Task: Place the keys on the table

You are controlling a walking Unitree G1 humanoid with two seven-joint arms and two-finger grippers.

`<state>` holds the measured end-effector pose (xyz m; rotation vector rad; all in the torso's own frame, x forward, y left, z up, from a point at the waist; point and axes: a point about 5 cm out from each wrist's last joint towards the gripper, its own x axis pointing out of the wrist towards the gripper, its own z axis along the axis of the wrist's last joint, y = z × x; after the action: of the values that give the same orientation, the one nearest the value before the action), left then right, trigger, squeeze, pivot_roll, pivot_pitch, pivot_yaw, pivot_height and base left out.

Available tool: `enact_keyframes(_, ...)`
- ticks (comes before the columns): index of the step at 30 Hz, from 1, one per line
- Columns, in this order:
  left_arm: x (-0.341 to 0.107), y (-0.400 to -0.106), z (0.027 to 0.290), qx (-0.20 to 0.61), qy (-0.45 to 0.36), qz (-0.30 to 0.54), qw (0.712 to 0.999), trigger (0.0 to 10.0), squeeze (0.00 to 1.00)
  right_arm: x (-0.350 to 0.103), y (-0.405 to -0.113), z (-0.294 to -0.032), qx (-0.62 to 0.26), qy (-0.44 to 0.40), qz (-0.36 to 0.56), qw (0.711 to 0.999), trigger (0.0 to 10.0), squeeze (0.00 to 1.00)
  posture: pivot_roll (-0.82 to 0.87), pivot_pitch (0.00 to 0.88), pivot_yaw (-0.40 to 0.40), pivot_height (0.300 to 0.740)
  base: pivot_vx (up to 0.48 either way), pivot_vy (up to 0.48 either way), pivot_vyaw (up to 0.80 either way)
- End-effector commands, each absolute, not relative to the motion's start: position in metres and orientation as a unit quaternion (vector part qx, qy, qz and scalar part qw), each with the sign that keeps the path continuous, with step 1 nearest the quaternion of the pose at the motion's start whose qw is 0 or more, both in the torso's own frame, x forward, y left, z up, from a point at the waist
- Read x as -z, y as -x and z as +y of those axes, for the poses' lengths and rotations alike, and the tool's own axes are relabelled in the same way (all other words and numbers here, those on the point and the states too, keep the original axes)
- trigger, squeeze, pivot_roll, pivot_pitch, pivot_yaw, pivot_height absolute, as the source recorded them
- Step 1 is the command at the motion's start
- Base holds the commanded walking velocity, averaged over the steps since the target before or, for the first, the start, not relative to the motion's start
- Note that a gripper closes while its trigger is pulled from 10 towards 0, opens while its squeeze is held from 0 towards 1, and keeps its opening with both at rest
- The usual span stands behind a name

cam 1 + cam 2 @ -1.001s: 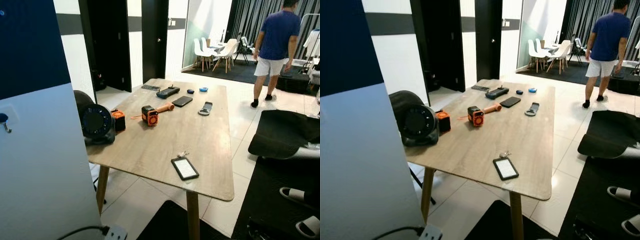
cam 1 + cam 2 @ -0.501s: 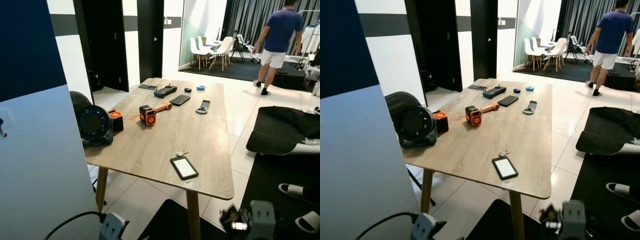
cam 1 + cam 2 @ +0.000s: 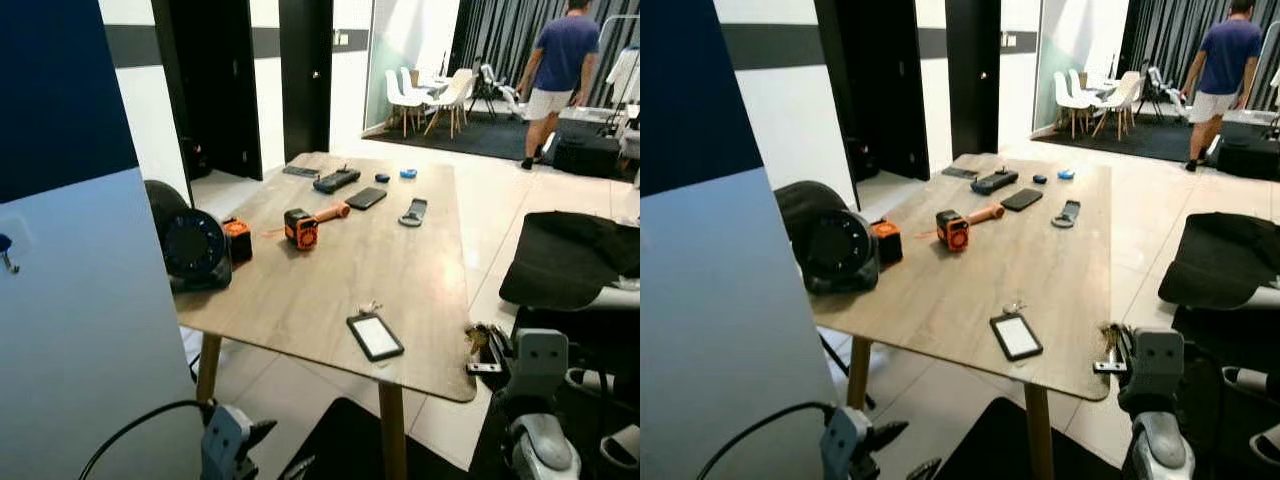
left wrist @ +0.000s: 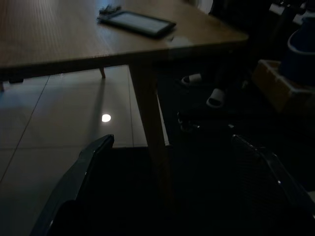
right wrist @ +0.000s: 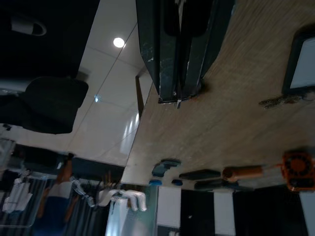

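The wooden table (image 3: 385, 255) stands in front of me. My right gripper (image 3: 487, 348) is raised beside the table's near right corner, at about tabletop height, shut on a small bunch of keys (image 3: 475, 338). In the right wrist view its fingers (image 5: 170, 59) are pressed together over the table's edge, with a bit of metal showing at their tips. My left gripper (image 4: 172, 162) hangs low by the table's near leg (image 4: 152, 137), and its two fingers stand wide apart with nothing between them.
On the table lie a black-framed tablet (image 3: 375, 336) with a small metal bunch (image 3: 369, 307) beside it, an orange tool (image 3: 301, 228), a round black device (image 3: 192, 246), phones and remotes at the far end. A black mat (image 3: 565, 255) and slippers lie to the right. A person (image 3: 557, 70) walks far off.
My right arm has risen from below the frame to the table's near right corner, carrying the keys. The left gripper came up slightly. The person has walked farther away.
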<state>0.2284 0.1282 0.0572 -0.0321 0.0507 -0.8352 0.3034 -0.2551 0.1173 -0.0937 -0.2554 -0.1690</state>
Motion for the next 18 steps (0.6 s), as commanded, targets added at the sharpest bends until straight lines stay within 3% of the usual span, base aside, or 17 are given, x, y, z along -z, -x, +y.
enact_keyframes(1, -0.06, -0.229, 0.13, 0.41, 0.006, 0.027, 0.912, 10.0, 0.0, -0.13, -0.305, -0.259, 0.103, 0.04, -0.151, 0.982, 10.0, 0.0, 0.05, 0.009, 0.012, 0.74, 0.0, 0.0, 0.0)
enact_keyframes(5, -0.065, -0.232, 0.129, 0.411, 0.006, 0.024, 0.911, 10.0, 0.0, -0.138, -0.309, -0.262, 0.11, 0.039, -0.157, 0.981, 10.0, 0.0, 0.05, 0.009, 0.014, 0.74, 0.0, 0.0, 0.0)
enact_keyframes(10, -0.079, -0.239, 0.123, 0.431, 0.004, 0.015, 0.902, 10.0, 0.0, -0.154, -0.335, -0.266, 0.11, 0.023, -0.12, 0.986, 10.0, 0.0, 0.04, 0.008, 0.02, 0.74, 0.0, 0.0, 0.0)
enact_keyframes(18, -0.093, -0.249, 0.115, 0.425, 0.001, -0.008, 0.905, 10.0, 0.0, -0.159, -0.357, -0.253, 0.075, 0.026, -0.086, 0.993, 10.0, 0.0, 0.05, 0.005, -0.005, 0.74, 0.0, 0.0, 0.0)
